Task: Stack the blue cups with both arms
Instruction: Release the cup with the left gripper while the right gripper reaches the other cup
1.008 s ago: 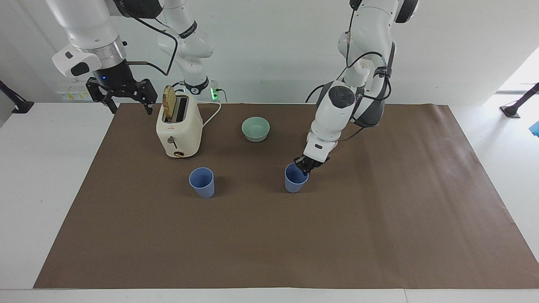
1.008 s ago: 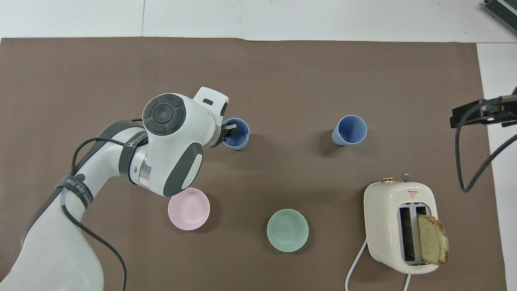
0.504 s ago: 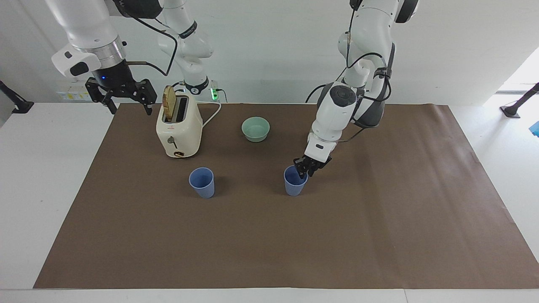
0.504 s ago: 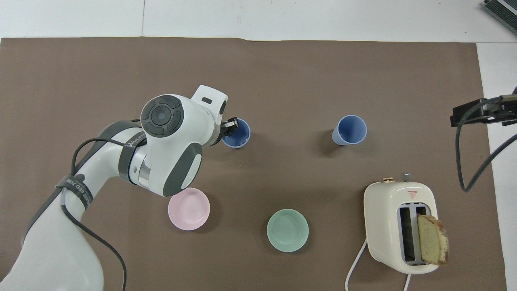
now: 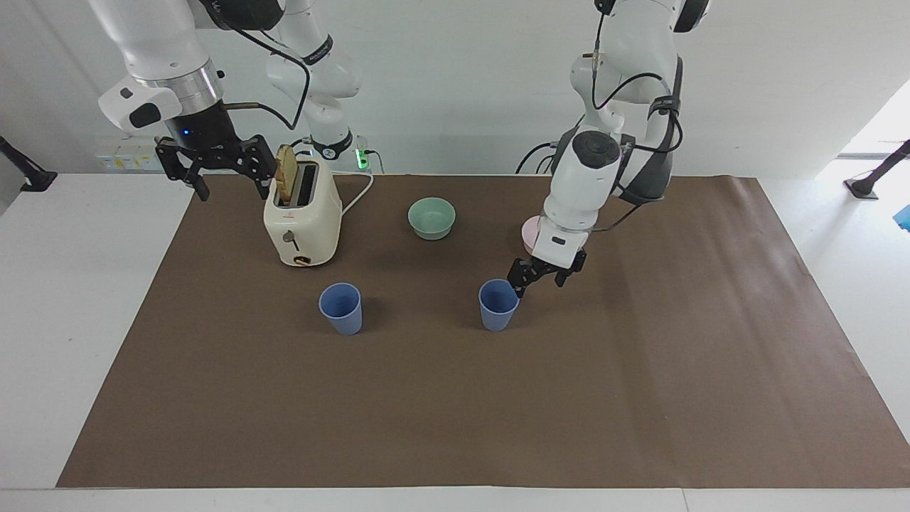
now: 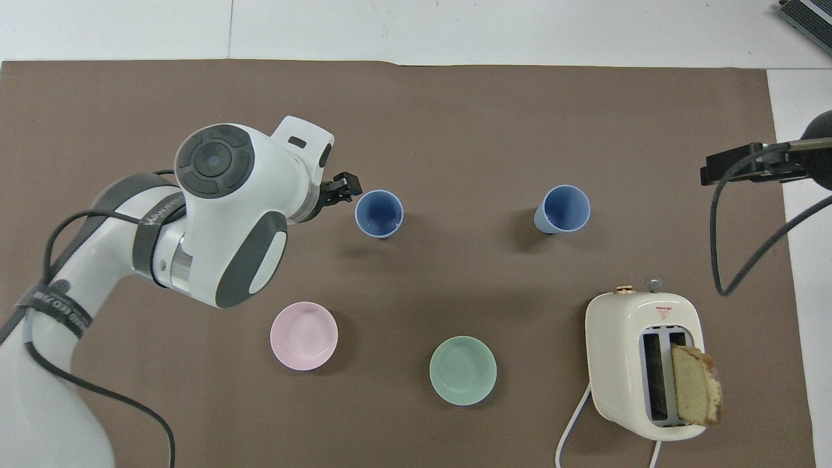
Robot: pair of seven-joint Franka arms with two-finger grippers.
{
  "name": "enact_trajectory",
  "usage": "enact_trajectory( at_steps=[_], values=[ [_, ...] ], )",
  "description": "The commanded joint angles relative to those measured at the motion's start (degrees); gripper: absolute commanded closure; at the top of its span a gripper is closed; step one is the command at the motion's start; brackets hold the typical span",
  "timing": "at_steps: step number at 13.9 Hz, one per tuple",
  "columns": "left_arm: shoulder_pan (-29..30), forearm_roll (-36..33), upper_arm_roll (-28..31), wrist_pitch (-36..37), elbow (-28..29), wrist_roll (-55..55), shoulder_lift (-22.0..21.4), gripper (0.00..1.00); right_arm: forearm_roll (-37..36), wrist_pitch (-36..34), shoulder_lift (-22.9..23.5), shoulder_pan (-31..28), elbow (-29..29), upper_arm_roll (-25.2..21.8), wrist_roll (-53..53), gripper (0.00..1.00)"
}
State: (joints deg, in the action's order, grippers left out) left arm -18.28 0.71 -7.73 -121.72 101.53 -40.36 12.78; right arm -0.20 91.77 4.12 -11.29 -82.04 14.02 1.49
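Note:
Two blue cups stand upright and apart on the brown mat. One cup (image 5: 498, 304) (image 6: 379, 213) is toward the left arm's end, the other cup (image 5: 340, 308) (image 6: 563, 208) toward the right arm's end. My left gripper (image 5: 542, 276) (image 6: 342, 188) is open and empty. It hangs just beside and slightly above the first cup, clear of its rim. My right gripper (image 5: 232, 186) is open and empty, up in the air beside the toaster, over the mat's edge. Only part of it shows in the overhead view (image 6: 741, 166).
A cream toaster (image 5: 302, 220) (image 6: 643, 361) with a bread slice (image 6: 695, 393) in one slot stands nearer to the robots than the second cup. A mint-green bowl (image 5: 431, 217) (image 6: 463, 370) and a pale pink bowl (image 6: 303, 335) also lie nearer to the robots than the cups.
My left gripper has let go of the first cup's rim, opened, and drawn up and away toward the left arm's end. The cup stays upright. My right gripper has shifted slightly.

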Motion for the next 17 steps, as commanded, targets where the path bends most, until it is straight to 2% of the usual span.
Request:
enact_trajectory(
  at_steps=[1, 4, 7, 10, 13, 15, 17],
  values=[
    [5.26, -1.06, -0.26, 7.61, 0.78, 12.00, -6.08, 0.00, 1.95, 5.67, -1.05, -0.05, -6.01, 0.13, -1.31, 0.00],
    [11.06, -0.97, -0.18, 14.92, 0.69, 27.74, -9.96, 0.00, 5.99, 11.13, -0.08, 1.18, -13.55, 0.22, -0.97, 0.00],
    [14.40, -0.97, -0.09, 20.19, 0.69, 39.01, -13.39, 0.00, 6.00, 24.73, 2.12, 2.77, -24.90, 0.13, -0.88, 0.00],
    [17.13, -0.44, 0.09, 24.32, -1.06, 42.64, -15.94, 0.00, 5.74, 23.81, 1.94, 2.41, -25.97, -0.04, -0.88, 0.00],
    [17.14, -0.44, 0.26, 30.82, -7.11, 42.30, -16.56, 0.00, 5.21, 24.15, 1.77, 2.76, -27.21, -0.04, -0.70, 0.00],
    [17.23, -0.44, 0.26, 34.26, -10.20, 42.47, -16.56, 0.00, 4.94, 24.77, 3.69, 2.86, -27.64, 0.05, -0.35, 0.00],
    [17.14, -0.44, 0.09, 34.62, -9.77, 42.12, -17.26, 0.00, 4.77, 26.70, 5.45, 3.21, -27.65, -0.04, -0.43, 0.00]
  ],
)
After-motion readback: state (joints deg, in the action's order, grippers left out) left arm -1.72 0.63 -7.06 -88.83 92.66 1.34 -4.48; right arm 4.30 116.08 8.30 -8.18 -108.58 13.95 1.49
